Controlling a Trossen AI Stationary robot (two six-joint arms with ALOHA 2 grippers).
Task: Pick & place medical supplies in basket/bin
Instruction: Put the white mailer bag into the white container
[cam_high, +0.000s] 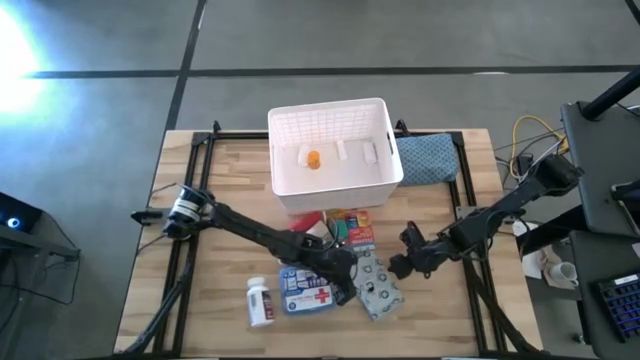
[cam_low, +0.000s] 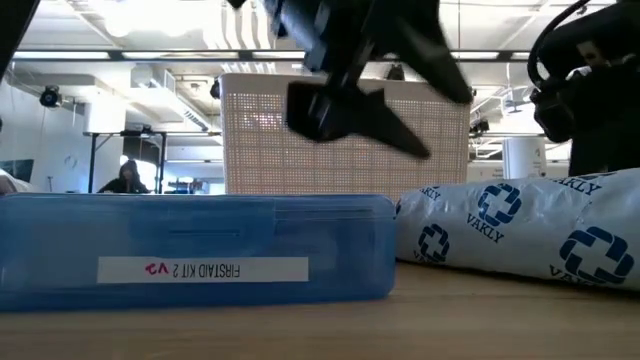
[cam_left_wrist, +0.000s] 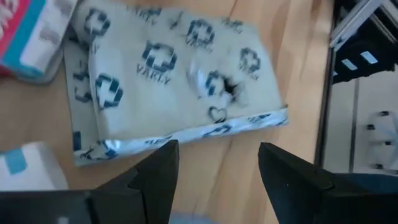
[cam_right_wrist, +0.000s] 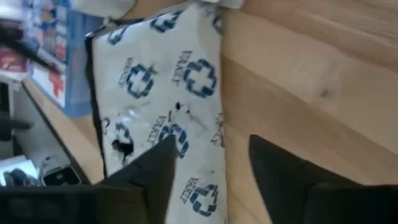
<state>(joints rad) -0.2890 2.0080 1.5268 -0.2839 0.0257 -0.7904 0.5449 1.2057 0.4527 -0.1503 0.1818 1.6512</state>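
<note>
The white slotted basket (cam_high: 330, 178) stands at the table's far middle with an orange vial (cam_high: 313, 159) and small white items inside. Near it lie red and green boxes (cam_high: 351, 229) and a red-white tube (cam_high: 309, 222). Closer to the near edge lie a white pill bottle (cam_high: 260, 301), the blue first-aid pouch (cam_high: 306, 294) (cam_low: 200, 250) and the grey patterned packet (cam_high: 379, 287) (cam_left_wrist: 174, 81) (cam_right_wrist: 168, 106), all flat on the table. My left gripper (cam_high: 345, 271) (cam_left_wrist: 217, 168) hovers open above the packet's edge. My right gripper (cam_high: 400, 262) (cam_right_wrist: 214, 168) is open just right of the packet.
A blue-grey folded cloth (cam_high: 428, 160) lies right of the basket. Black frame rails (cam_high: 470, 215) run along the table's left and right sides. Bare wood (cam_high: 220, 270) shows left of the pill bottle and right of the packet. A person sits in the room beyond (cam_low: 125, 178).
</note>
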